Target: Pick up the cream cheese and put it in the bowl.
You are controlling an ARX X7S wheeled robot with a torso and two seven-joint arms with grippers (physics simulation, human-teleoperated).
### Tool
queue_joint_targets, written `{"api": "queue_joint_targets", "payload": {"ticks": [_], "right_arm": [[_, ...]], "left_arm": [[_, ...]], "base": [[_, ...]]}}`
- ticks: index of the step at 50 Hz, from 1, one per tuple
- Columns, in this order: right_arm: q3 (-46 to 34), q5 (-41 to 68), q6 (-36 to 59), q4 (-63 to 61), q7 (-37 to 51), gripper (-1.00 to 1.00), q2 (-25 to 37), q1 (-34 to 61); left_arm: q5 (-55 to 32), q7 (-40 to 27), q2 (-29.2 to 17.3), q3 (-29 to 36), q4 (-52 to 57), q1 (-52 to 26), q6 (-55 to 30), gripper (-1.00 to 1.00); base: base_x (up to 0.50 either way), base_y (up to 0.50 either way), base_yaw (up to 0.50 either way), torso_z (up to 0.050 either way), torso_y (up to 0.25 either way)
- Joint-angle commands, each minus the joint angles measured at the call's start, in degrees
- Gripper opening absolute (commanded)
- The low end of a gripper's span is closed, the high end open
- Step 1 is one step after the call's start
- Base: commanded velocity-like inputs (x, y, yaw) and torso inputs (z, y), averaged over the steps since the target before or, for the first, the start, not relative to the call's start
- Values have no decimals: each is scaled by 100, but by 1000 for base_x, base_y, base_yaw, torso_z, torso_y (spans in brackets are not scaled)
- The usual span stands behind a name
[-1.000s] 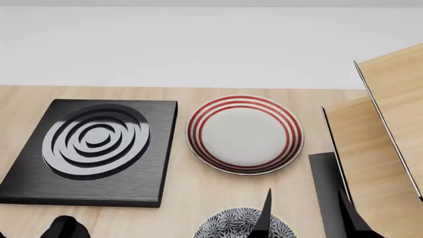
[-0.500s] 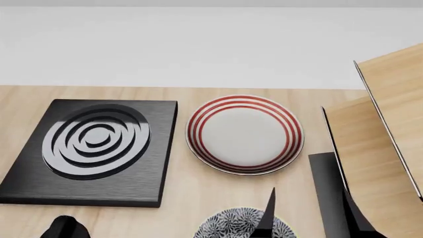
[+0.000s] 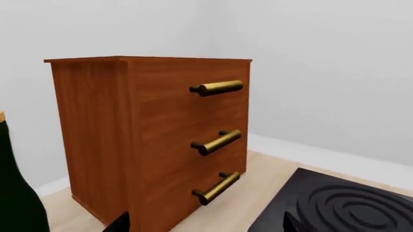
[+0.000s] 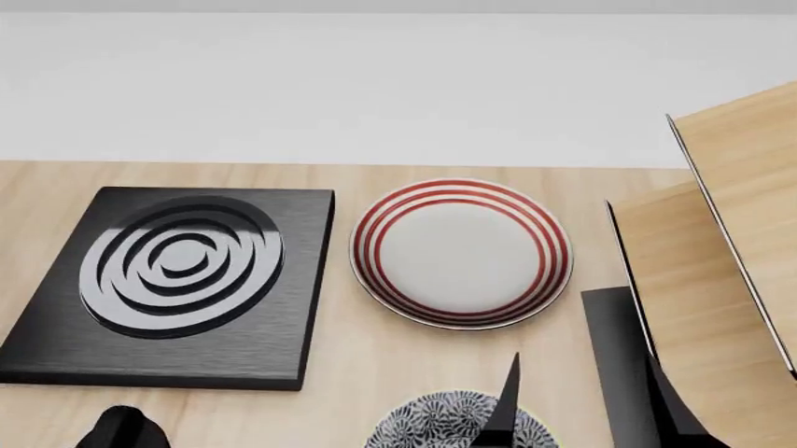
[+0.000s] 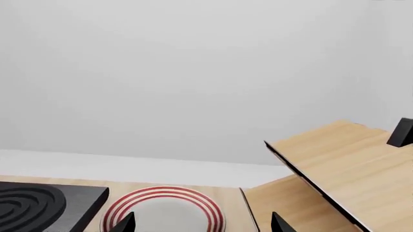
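Noting almost no change: right gripper (image 4: 583, 415) having drifted a touch rightward a second ago, now hanging motionless, thin black fingers spread apart. Reading this as a pause above the bowl (image 4: 436, 425), not yet a reach. Finding no cream cheese in any view, so probably needing a search first. Showing only the bowl's pale rim and dense black-and-white streaked glaze at the head view's lower edge. Lying beyond: glossy red-ringed plate (image 4: 461, 252), matte black stove burner (image 4: 174, 271) with concentric grooves. Keeping left gripper (image 3: 205, 227) open too, facing a reddish wooden cabinet (image 3: 154, 140) with brass handles.
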Motion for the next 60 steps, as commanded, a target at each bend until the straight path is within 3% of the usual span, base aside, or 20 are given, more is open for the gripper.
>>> {"api": "queue_joint_targets", "payload": {"ticks": [1,60], "right_arm": [[-14,-5,-34,37,26,100,6,-2],[-135,-21,-85,167,133,100,48,57]], "left_arm": [[-90,-27,24,-27,-141,19,26,100],[17,-169,6,298,-503,78,323,100]], "base": [[0,0,0,0,0],[0,0,0,0,0]]}}
